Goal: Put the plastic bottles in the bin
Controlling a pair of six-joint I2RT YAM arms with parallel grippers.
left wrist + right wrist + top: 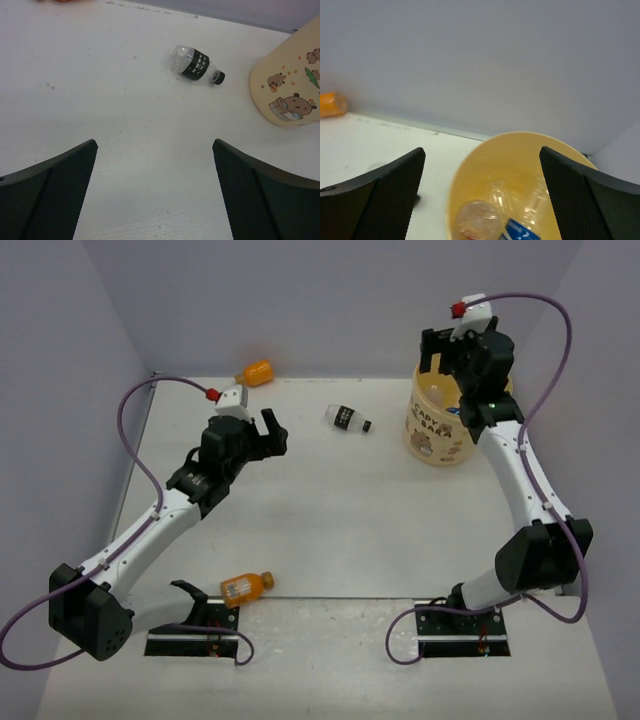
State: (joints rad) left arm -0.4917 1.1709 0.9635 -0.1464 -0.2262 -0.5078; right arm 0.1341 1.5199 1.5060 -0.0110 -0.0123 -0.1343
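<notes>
Yellow bin (438,432) sits under my right claw (441,358), spread wide and empty above the bottles (476,220) inside, while my left claw (271,436), equally wide and empty, faces the black-label bottle (347,419) lying ahead-right, cap binward, nearer this arm.

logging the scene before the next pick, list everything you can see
orange bottles: 2, orange, one lying at the far edge by the wall, one lying at the near edge by the left arm's base
black-label bottle: 1, clear, lying mid-table, left of the bin
bottles in bin: at least 2, clear, one blue-labelled; blurred
bin: 1, pale yellow, far right
table: 1, white
left gripper: 1, black, open above bare table
right gripper: 1, black, open over the bin
</notes>
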